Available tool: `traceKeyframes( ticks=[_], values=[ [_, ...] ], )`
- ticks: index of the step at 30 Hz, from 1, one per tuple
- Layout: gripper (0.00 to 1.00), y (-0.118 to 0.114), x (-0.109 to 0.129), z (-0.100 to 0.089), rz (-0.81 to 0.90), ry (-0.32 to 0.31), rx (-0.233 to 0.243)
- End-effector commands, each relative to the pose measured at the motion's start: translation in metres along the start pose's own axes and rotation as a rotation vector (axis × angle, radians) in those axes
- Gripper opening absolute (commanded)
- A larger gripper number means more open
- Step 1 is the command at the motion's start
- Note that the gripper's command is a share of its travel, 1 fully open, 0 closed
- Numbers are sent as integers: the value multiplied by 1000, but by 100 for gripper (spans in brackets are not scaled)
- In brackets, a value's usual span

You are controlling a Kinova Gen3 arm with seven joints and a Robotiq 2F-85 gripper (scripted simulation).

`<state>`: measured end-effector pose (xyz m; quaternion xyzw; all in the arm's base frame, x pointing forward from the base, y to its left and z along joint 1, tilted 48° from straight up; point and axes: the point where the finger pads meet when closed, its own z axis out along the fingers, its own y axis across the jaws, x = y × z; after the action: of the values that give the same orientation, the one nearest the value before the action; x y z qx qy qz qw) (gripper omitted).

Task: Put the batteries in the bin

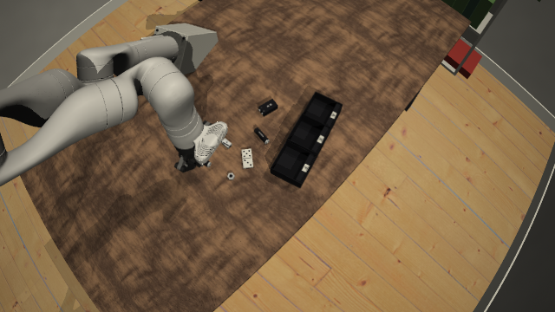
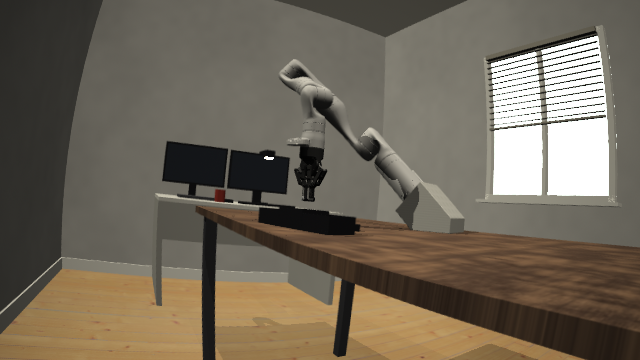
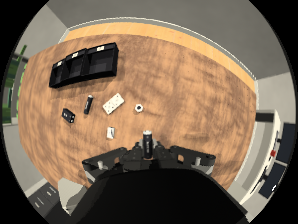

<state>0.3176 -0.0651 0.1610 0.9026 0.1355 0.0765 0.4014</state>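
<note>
1. Hanging above the wooden table point(image 1: 347, 52), the gripper point(image 2: 309, 196) points straight down, raised off the surface in the exterior view.
2. Its fingers are nearly closed on a small dark cylindrical battery point(image 3: 147, 140) with a pale tip, seen lengthwise between them in the wrist view.
3. A black row of three bins point(image 1: 307, 139) stands on the table, well apart from the gripper, each compartment bearing a small white label too small to read.
4. A second cylindrical battery point(image 1: 261, 135), black with a silver end, lies on the table between the gripper and the bins.
5. A black nine-volt battery point(image 1: 267, 107) lies near it, farther toward the table's back edge.
6. A white domino point(image 1: 247, 158), a small metal nut point(image 1: 231, 175) and a small pale block point(image 1: 226, 143) also rest on the wood near the gripper.
7. Two dark monitors point(image 2: 226, 170) stand on a white desk point(image 2: 165, 199) behind the table.
</note>
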Motion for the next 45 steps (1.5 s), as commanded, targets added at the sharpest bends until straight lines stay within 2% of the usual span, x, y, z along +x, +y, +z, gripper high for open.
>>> traceKeyframes(
  ticks=[1, 8, 18, 20, 35, 37, 45],
  values=[
    [9, 0, 4, -3, -11, 10, -2],
    [9, 0, 4, -3, -11, 10, -2],
    [9, -52, 34, -3, 4, 5, -2],
    [9, -52, 34, -3, 4, 5, -2],
    [9, -129, 80, -3, 2, 2, -2],
    [9, -129, 80, -3, 2, 2, -2],
    [9, -170, 105, -3, -11, 2, -2]
  ],
)
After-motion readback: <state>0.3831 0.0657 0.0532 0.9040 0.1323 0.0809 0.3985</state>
